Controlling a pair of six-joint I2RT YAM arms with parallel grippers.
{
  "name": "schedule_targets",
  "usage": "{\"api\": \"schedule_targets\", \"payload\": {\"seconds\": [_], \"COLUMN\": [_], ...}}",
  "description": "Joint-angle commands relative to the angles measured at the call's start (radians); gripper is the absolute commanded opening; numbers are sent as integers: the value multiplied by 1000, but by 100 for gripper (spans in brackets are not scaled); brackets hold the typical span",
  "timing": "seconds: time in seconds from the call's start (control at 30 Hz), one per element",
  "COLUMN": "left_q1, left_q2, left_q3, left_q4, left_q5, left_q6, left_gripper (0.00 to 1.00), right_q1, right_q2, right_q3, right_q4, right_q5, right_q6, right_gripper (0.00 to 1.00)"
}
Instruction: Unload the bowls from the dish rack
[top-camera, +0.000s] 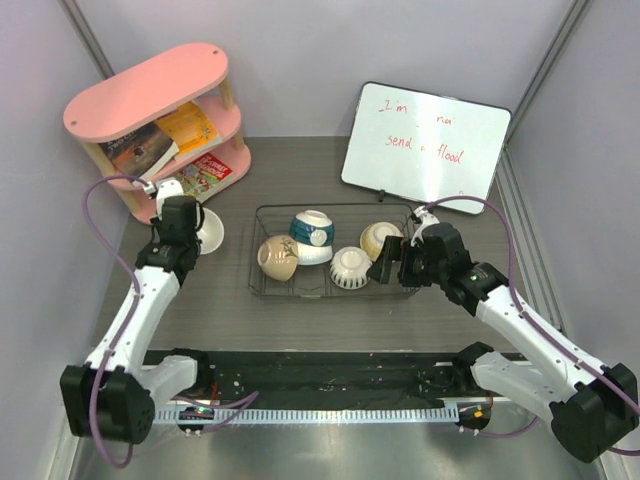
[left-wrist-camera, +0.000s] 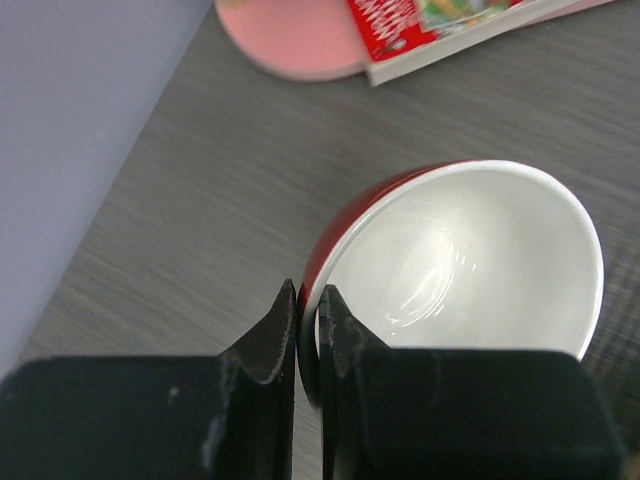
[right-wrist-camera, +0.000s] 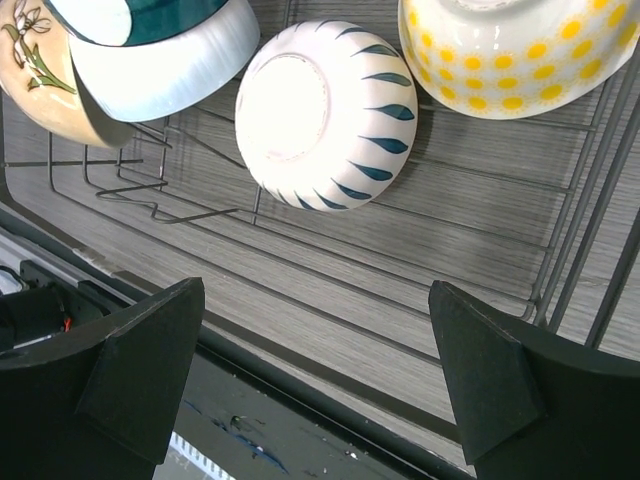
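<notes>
Left gripper (left-wrist-camera: 307, 295) pinches the rim of the red bowl (left-wrist-camera: 460, 260), jaws nearly closed, well clear of the dish rack (top-camera: 262, 285) and beside the pink shelf (top-camera: 150, 90); it's still held above the table (left-wrist-camera: 200, 200). This looks like the set-down step. Right gripper (right-wrist-camera: 315, 295) hovers over the rack, jaws wide and empty. The white ribbed bowl (right-wrist-camera: 320, 110) is nearest, base up, so next it likely needs a clean release and then a rim grab.

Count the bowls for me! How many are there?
6. Five sit in the dish rack: cream, teal, white, white ribbed, yellow. The red bowl is outside it, near the pink shelf, its rim between the left fingers. None seem hidden.
</notes>
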Motion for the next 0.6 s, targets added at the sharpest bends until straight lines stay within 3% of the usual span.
{"api": "schedule_targets", "payload": {"seconds": [0.0, 0.3, 0.57], "left_q1": [92, 92, 92], "left_q2": [60, 147, 268], "left_q3": [21, -31, -8], "left_q4": [63, 100, 57], "left_q5": [133, 259, 230], "left_q6": [-82, -168, -148], "left_gripper": [0, 0, 0], "right_q1": [-16, -34, -40], "right_q2": [9, 53, 10], "right_q3": [-9, -17, -35], "right_q4": [7, 24, 25], "right_q5": [-18, -43, -43], "right_q6": [-29, -38, -25], "right_gripper": [100, 100, 100]}}
